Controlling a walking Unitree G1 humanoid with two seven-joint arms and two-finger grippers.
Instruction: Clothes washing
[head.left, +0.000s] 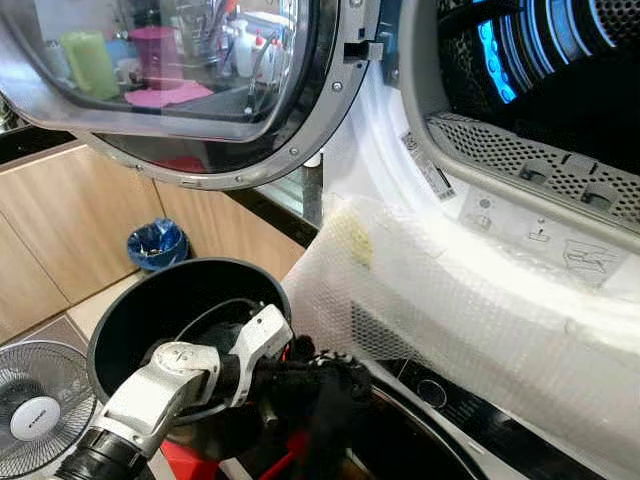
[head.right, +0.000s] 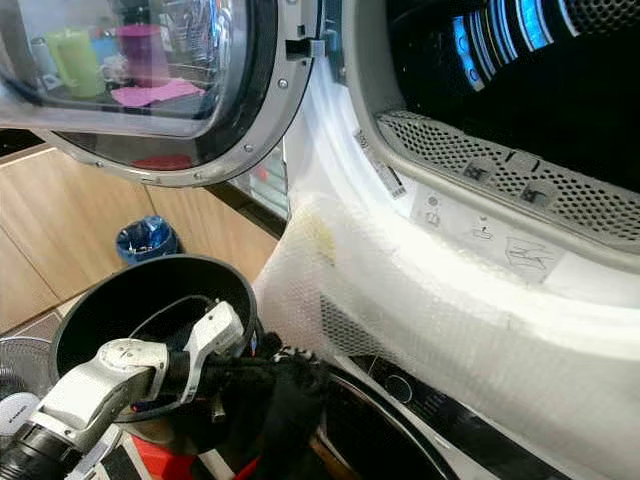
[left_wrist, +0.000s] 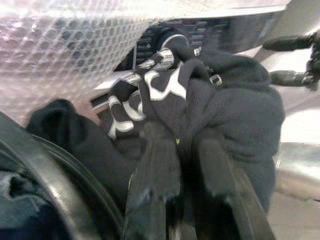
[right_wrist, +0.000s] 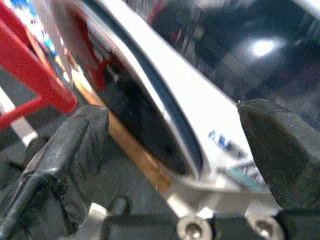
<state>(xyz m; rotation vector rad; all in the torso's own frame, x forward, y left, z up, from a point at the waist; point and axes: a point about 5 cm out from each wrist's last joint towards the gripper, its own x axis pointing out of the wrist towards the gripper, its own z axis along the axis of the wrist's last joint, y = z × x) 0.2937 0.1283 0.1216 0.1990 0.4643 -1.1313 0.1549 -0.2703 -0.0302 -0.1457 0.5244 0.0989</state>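
Observation:
My left gripper (head.left: 300, 368) is shut on a black garment with a white pattern (head.left: 335, 395); in the left wrist view the cloth (left_wrist: 235, 115) bunches over both fingers (left_wrist: 155, 180). It hangs low, between a black round basket (head.left: 130, 310) and the lower machine's dark control panel (head.left: 432, 392). Above it, the upper machine's drum (head.left: 560, 90) stands open, its front draped in bubble wrap (head.left: 480, 310). In the right wrist view my right gripper (right_wrist: 175, 150) is open and holds nothing, close to a round door rim (right_wrist: 165, 115) and a red frame (right_wrist: 35, 75).
The upper machine's round glass door (head.left: 200, 90) is swung open to the upper left, overhanging the basket. A blue bin (head.left: 157, 243) stands by the wooden cabinets (head.left: 70, 220). A floor fan (head.left: 35, 410) is at the lower left, and a red frame (head.left: 190, 465) lies under the basket.

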